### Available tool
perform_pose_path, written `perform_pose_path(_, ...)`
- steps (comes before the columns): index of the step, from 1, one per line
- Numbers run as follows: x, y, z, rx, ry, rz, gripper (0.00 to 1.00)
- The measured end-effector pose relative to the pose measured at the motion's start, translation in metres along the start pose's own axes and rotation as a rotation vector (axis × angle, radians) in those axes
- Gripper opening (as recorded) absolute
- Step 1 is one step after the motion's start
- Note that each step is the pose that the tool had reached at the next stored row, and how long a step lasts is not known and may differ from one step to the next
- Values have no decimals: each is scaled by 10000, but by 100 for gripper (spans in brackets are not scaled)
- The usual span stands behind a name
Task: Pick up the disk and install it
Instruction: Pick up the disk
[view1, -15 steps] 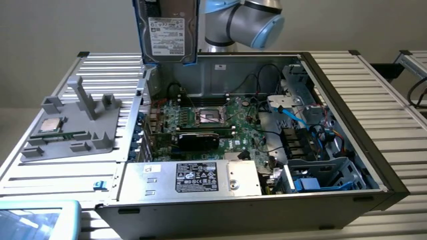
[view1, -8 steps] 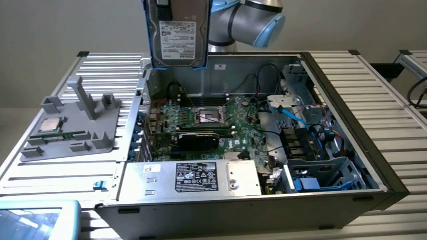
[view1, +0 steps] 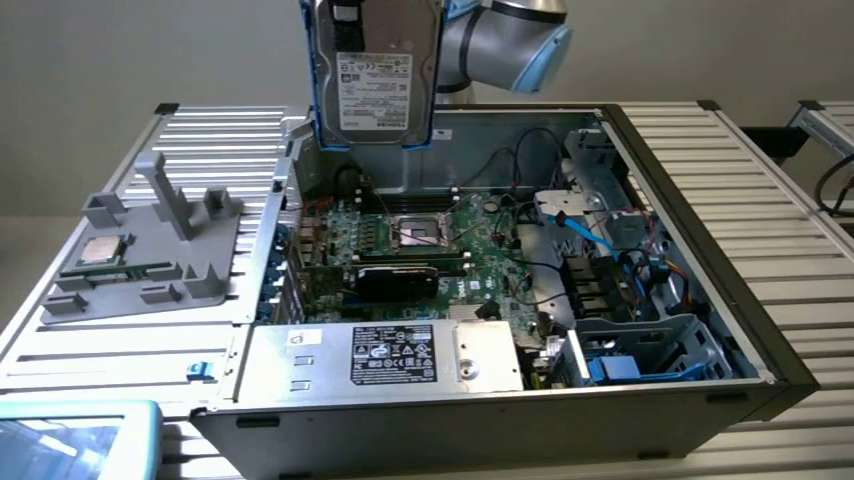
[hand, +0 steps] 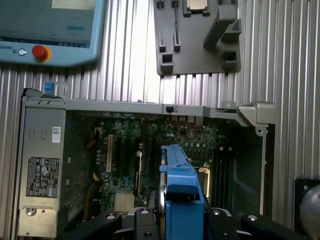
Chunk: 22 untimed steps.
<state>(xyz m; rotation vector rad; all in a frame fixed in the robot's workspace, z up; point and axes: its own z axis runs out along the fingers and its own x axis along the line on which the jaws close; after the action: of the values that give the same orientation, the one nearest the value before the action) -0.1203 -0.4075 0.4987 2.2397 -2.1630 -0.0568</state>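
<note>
While the pincer (hand: 182, 220) grips the disk (view1: 383, 80), ribbed tabletop (view1: 747, 180) bears the case (view1: 534, 418)

A robotics lab cell set up for computer assembly.

A grey-and-blue jointed robot arm (view1: 514, 40) hangs over a counter (view1: 747, 180) of ribbed aluminium profile, with the disk (view1: 380, 85) clamped upright in its pincer (hand: 182, 220). On the counter stands an open desktop computer case (view1: 467, 420), its green motherboard (view1: 454, 250), cables (view1: 587, 228) and labelled power supply (view1: 400, 355) laid bare. Beside it sits a grey moulded fixture (view1: 200, 225) carrying a CPU chip (view1: 104, 250). At the counter's edge lies a teach pendant (hand: 50, 30) with a screen and a red stop button (hand: 40, 51). Behind is a plain grey wall (view1: 134, 50).
</note>
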Motion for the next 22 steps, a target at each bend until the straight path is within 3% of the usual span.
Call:
perform_pose_path(4,99,-71,-4,0,-10,0,37)
perform_pose_path(14,236,-488,-24,2,-76,-4,37)
perform_pose_path(22,420,-696,-35,3,-107,-5,37)
